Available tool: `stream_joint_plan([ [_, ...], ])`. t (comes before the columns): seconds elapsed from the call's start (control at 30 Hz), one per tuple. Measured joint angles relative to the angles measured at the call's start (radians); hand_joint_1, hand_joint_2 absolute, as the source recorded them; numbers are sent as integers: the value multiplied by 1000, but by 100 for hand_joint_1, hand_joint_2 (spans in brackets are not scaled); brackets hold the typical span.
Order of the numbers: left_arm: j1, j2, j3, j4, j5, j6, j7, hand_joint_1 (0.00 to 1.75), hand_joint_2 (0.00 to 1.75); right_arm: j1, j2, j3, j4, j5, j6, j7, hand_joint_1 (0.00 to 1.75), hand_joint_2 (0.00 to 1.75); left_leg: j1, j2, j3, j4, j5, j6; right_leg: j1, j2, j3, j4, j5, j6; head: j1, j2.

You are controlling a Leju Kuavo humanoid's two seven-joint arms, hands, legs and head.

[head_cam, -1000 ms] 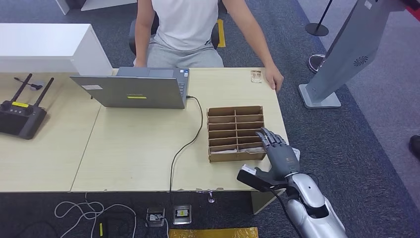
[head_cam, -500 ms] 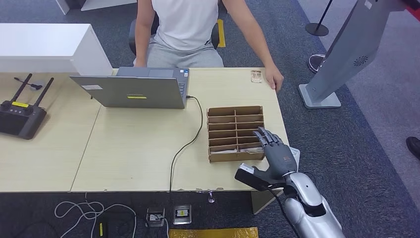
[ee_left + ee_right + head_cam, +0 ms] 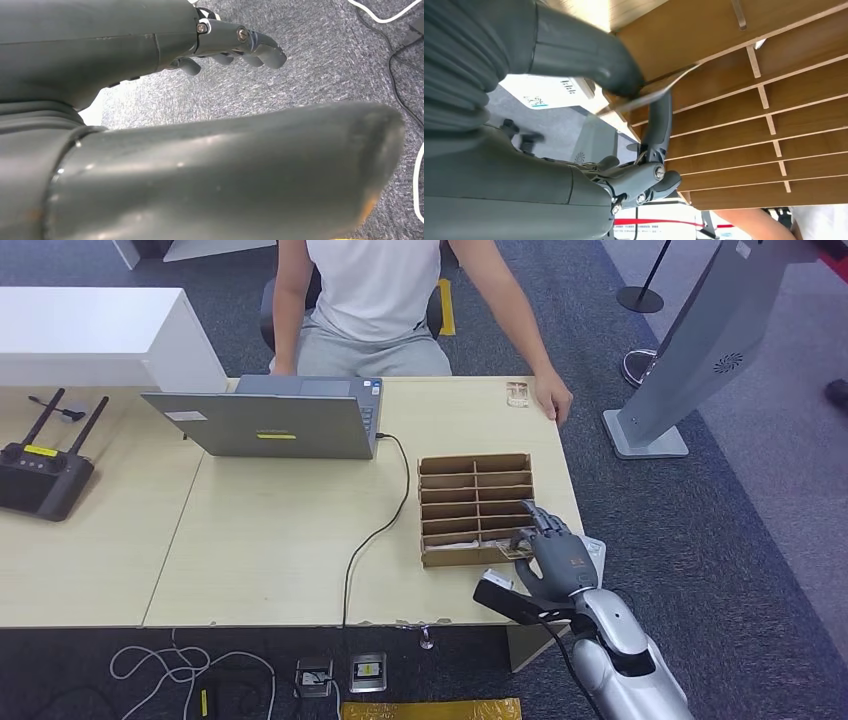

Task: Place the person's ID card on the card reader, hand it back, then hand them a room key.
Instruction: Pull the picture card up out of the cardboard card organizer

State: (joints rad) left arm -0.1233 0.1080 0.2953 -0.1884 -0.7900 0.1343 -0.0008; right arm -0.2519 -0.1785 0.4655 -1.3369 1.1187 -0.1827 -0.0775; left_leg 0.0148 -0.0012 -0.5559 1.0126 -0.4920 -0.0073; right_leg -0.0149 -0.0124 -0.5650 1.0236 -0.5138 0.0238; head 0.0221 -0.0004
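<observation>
A wooden slotted card box [image 3: 465, 558] stands near the table's right front corner. My right hand [image 3: 555, 558] reaches into its nearest right slot. In the right wrist view, the thumb and a finger of my right hand [image 3: 524, 165] pinch a thin room key card [image 3: 649, 92] at the edge of the box [image 3: 734, 30]. A white card reader [image 3: 595, 550] lies beside the box, partly under that hand. A small ID card [image 3: 517, 393] lies at the far table edge by the person's hand [image 3: 553, 400]. My left hand [image 3: 235, 47] hangs over carpet, holding nothing.
An open laptop [image 3: 270, 423] sits at the back of the table, its black cable [image 3: 375, 530] running to the front edge. A black controller with antennas [image 3: 40, 475] lies far left. A grey kiosk stand [image 3: 700, 350] is on the floor to the right.
My right hand has drawn slightly back and down toward the box's nearest slot, and its fingers have curled from spread to closing on a card. The person has stayed still.
</observation>
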Motion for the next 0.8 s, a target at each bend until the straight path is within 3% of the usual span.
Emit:
stream_joint_plan([
  [0.8, 0, -3, 0, 0, -17, 0, 0, 0, 0, -24, 26, 0, 6, 11, -2, 18, 175, 175, 0, 0, 0, 0, 0, 0, 0, 0, 0, 0, 0, 0, 0, 0],
])
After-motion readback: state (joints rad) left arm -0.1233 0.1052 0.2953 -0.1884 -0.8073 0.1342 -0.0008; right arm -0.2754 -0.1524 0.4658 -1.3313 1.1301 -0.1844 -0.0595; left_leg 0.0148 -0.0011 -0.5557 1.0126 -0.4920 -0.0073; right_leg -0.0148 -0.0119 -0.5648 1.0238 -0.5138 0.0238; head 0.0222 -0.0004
